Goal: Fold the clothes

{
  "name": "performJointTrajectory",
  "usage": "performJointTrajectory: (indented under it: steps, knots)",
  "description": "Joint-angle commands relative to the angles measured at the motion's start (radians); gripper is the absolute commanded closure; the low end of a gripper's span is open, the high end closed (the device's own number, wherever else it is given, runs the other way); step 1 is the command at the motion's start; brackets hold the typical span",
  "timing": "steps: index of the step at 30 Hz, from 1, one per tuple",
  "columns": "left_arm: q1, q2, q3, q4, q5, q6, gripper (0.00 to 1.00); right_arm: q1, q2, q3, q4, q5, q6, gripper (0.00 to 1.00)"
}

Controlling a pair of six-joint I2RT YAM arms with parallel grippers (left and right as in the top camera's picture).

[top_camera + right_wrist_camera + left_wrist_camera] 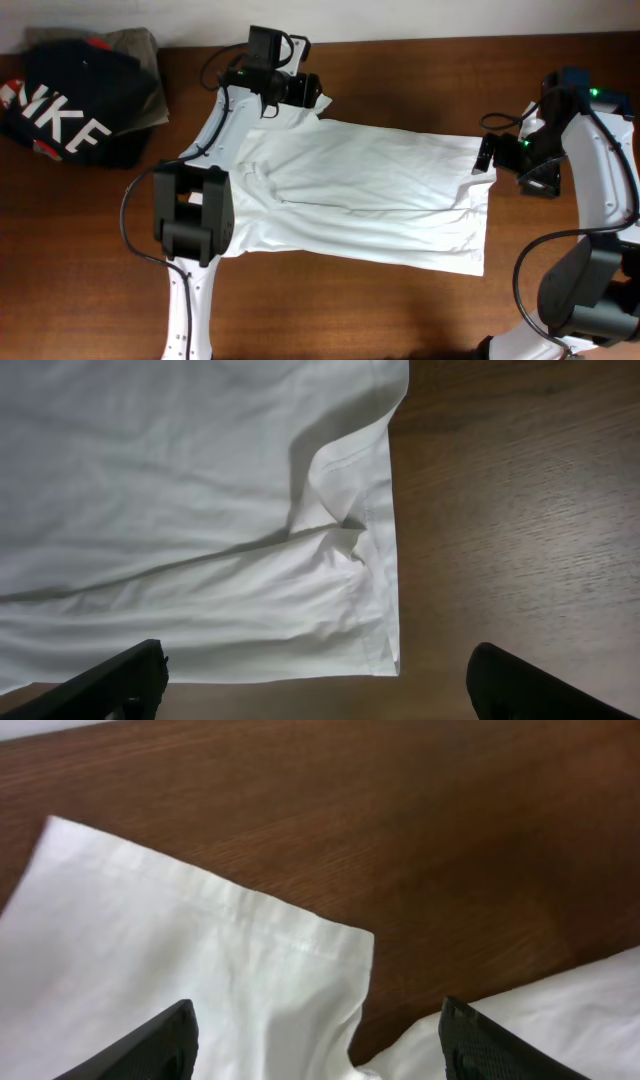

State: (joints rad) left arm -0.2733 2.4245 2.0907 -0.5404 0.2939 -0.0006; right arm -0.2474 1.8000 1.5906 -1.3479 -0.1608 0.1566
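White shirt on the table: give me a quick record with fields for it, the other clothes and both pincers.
shirt: white shirt, spread on wooden table, creased lengthwise
other clothes: dark Nike pile, at a table corner, apart from the shirt
left pincer: open, over sleeve
right pincer: open, over hem edge

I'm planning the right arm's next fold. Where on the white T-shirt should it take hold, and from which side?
Take the white T-shirt by its hem, at the pucker where the cloth lifts off the table, coming from the bare wood beyond that edge. The raised fold probably lets one finger slip underneath; elsewhere the fabric lies flat. The open right gripper faces this edge.
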Motion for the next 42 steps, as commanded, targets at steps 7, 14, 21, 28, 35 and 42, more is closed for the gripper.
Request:
performJointTrajectory:
  steps: [7,14,21,28,35,42]
  knots:
    - [-0.101,0.092,0.029,-0.010,-0.249,0.078,0.24,-0.001,-0.009,-0.023,-0.003,-0.012,-0.020,0.01]
    - [-0.104,0.100,0.029,0.035,-0.311,0.078,0.29,-0.001,-0.009,-0.050,-0.004,-0.011,-0.022,0.01]
    - [-0.084,0.153,0.029,0.124,-0.344,-0.013,0.28,-0.001,-0.009,-0.050,-0.003,-0.012,-0.022,0.01]
    - [-0.007,0.158,0.029,0.177,-0.341,-0.015,0.29,-0.001,-0.009,-0.050,0.005,-0.011,-0.022,0.01]
    - [0.003,0.231,0.029,0.185,-0.272,-0.037,0.31,-0.001,-0.009,-0.050,0.016,-0.011,-0.022,0.01]
    - [0.030,0.233,0.029,0.184,-0.272,-0.037,0.98,-0.002,-0.009,-0.050,0.095,-0.011,-0.022,0.01]
